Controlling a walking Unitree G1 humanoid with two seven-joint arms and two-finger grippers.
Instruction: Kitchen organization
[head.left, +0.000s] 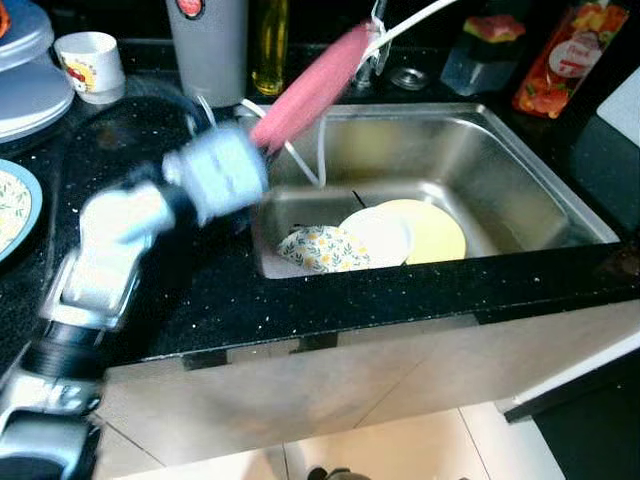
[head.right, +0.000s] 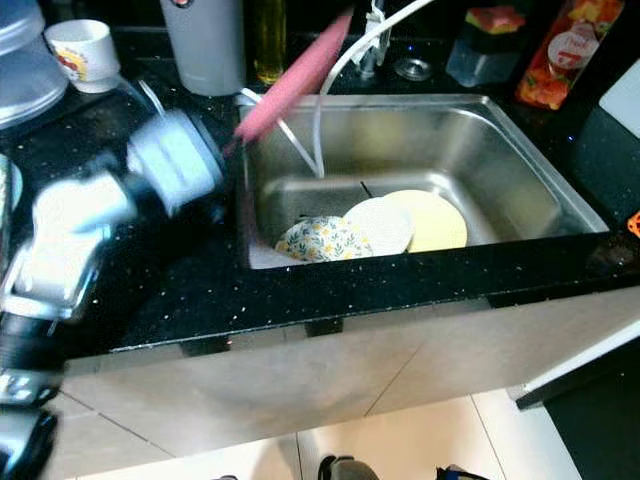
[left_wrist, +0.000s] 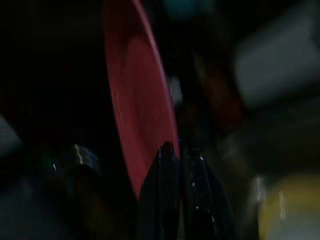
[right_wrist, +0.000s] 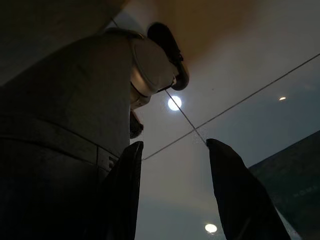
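Near: right pincer (right_wrist: 172, 185) hangs idle, fingers apart, nothing held. Left pincer (left_wrist: 181, 160) clamped on edge of pink plate (head.left: 310, 85), tilted above sink (head.left: 480, 150) back-left corner. Risks: thin edge grip, plate slips, drops on dishes (head.left: 385, 235) in sink; could hit faucet (head.right: 375, 35), bottle (head.left: 268, 45).

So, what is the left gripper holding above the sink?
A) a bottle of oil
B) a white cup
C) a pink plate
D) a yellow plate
C: the left gripper is shut on the pink plate, held edge-on over the sink, while the yellow plate lies in the basin.
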